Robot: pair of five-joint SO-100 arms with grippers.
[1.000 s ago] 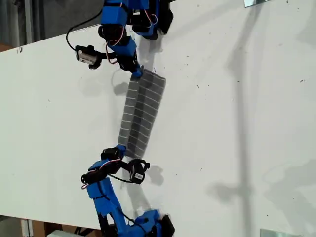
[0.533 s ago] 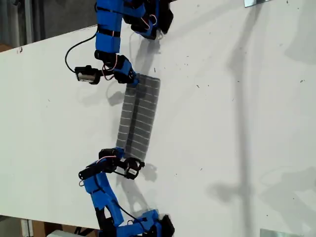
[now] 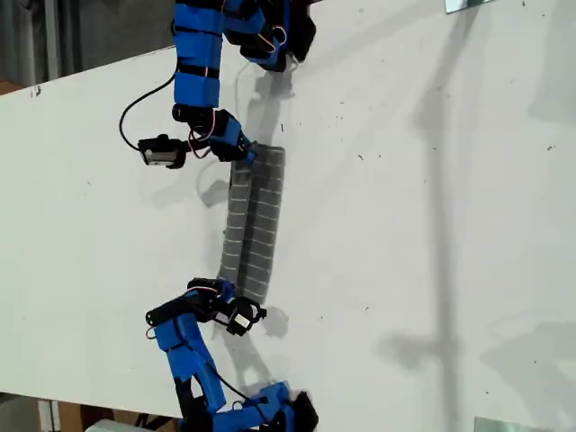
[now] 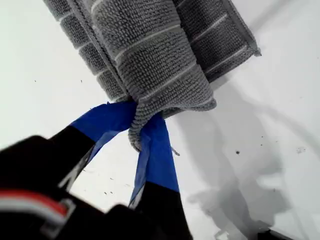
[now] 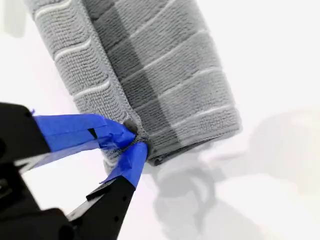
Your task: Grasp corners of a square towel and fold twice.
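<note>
Towel [image 4: 150, 55] cut off by the frame edge in the first wrist view; likewise towel [image 5: 150, 75] in the second wrist view, far end out of frame. Pinched corners hidden between the blue-taped fingers [image 4: 157, 155] and [image 5: 127, 160]. In the exterior view, towel [image 3: 256, 220] ends covered by grippers [image 3: 236, 155] and [image 3: 236, 306]; which is first, which second: impossible to tell. Layers in the fold not countable. Arm bases cropped at the exterior view's top and bottom. Specks on the table [image 3: 432, 225] too small to identify.
</note>
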